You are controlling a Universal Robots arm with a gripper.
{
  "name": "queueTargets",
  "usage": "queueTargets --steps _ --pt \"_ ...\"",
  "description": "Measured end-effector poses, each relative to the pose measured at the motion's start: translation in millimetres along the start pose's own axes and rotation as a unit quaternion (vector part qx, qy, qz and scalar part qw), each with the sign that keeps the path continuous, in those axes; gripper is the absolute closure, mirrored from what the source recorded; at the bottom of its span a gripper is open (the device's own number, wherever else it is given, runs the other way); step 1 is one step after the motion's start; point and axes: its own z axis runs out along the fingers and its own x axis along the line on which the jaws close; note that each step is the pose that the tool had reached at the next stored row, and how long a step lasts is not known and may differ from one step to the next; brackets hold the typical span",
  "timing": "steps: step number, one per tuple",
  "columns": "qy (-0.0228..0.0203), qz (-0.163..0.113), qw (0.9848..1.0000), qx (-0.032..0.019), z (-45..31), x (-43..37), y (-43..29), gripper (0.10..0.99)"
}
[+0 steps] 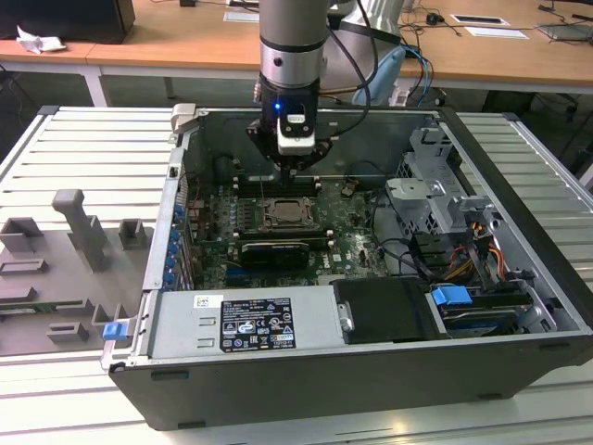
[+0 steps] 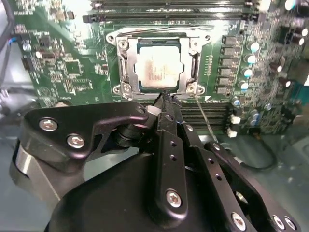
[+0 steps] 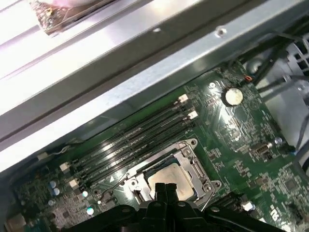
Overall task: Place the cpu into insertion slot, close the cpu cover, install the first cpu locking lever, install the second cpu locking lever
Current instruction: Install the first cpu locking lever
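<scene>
an open dark grey metal computer case (image 1: 371, 389) sits on a pale slatted metal table (image 1: 83, 148). its green circuit board (image 2: 63, 67) carries long black memory slots (image 3: 135, 141) and a round silver coin battery (image 3: 233, 96).

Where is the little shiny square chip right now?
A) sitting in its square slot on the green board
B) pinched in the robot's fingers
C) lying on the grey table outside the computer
A: the cpu lies flat in the slot on the board, and the gripper is shut just beside its edge.
</scene>
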Motion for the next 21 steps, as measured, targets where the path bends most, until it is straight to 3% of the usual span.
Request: queueTargets --steps 5,10,12,15,16,21 --pt "0.0021 -0.049 0.9988 -0.0005 1.0 0.2 -0.1 0.98" --pt "0.0027 -0.061 0.9981 -0.0008 1.4 10.9 -5.9 0.98" --pt "0.0032 -0.075 0.9972 -0.0008 1.6 11.4 -6.2 0.98" --pt "0.0049 -0.115 0.9934 -0.0012 2.6 11.5 -6.3 0.98" --pt "0.0056 -0.131 0.9913 -0.0014 3.0 11.5 -6.3 0.98" --pt "0.0075 -0.176 0.9844 -0.0019 4.0 11.9 -6.5 0.98"
